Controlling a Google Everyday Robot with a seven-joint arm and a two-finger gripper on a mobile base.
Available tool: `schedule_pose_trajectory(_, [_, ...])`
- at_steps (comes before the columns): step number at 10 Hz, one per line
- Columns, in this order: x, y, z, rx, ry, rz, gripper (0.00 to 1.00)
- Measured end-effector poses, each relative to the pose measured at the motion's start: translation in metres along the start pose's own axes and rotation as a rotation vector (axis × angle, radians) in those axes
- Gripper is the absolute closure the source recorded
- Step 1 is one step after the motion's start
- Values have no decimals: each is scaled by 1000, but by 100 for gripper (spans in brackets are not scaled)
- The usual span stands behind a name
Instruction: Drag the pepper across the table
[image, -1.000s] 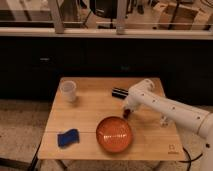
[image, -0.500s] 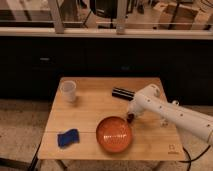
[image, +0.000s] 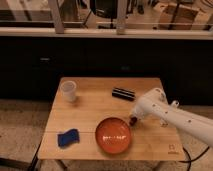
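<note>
The table (image: 95, 107) has a light wooden plank top and dark legs. My white arm reaches in from the right. My gripper (image: 134, 119) points down onto the tabletop just right of the orange bowl's (image: 113, 136) upper right rim. A small dark red-brown lump, the pepper (image: 132, 121), shows right at the gripper's tip on the wood. It is mostly covered by the gripper, and I cannot tell whether it is held.
A black cylinder (image: 123, 93) lies behind the gripper near the table's far edge. A white cup (image: 68, 91) stands at the back left. A blue sponge (image: 68, 137) lies at the front left. A dark wall runs behind the table.
My arm and gripper have shifted slightly right and toward the front of the table. The dark lump stays at the gripper's tip. The bowl, cup, sponge and cylinder have not moved.
</note>
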Motion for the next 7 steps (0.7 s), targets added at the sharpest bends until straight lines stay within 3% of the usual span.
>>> schedule_pose_trajectory(7, [-7, 35, 0, -2, 8, 41, 100])
